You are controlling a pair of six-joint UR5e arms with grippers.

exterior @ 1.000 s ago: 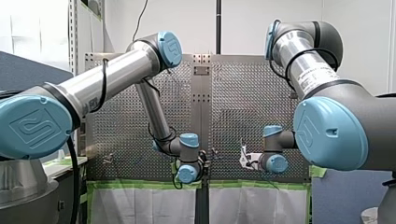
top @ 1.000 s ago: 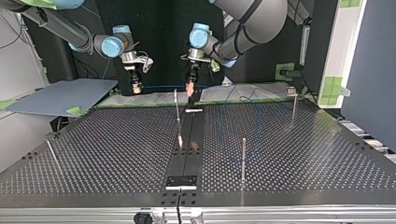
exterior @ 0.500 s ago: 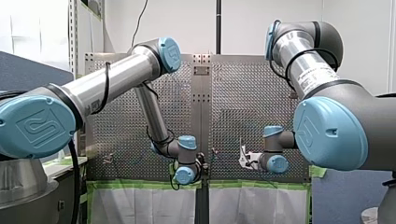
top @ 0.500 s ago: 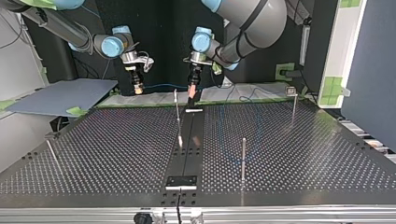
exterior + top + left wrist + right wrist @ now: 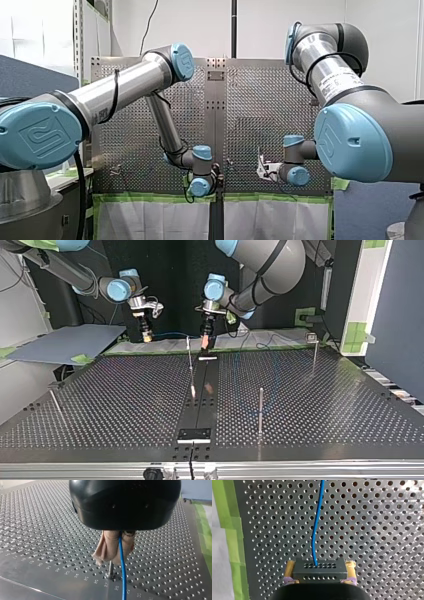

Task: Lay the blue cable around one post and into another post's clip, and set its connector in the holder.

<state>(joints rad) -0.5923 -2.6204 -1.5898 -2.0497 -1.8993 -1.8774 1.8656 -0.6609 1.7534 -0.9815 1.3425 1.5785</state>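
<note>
In the left wrist view my left gripper [image 5: 115, 555] has its beige pads shut on the blue cable [image 5: 122, 575], which hangs down past a thin metal post [image 5: 110, 570] just under the pads. The right wrist view shows my right gripper [image 5: 319, 578] shut on the black connector [image 5: 319, 569] between yellow pads, the cable [image 5: 316, 522] running ahead over the perforated plate. In the top view my left gripper [image 5: 204, 341] hangs beside a clipped post [image 5: 189, 354], and my right gripper [image 5: 146, 336] is further left. The cable [image 5: 171, 333] spans between them.
Other posts stand on the table [image 5: 325, 405]: one near the front [image 5: 260, 410], a clipped one at the top view's right [image 5: 314, 352], a leaning one at its left [image 5: 55, 402]. A black plate [image 5: 195, 434] sits at the near edge. Green tape [image 5: 232, 545] marks the table's border.
My left arm has shifted slightly, its gripper settling a little lower near the clipped post. My right gripper has hardly moved. Both grips are unchanged.
</note>
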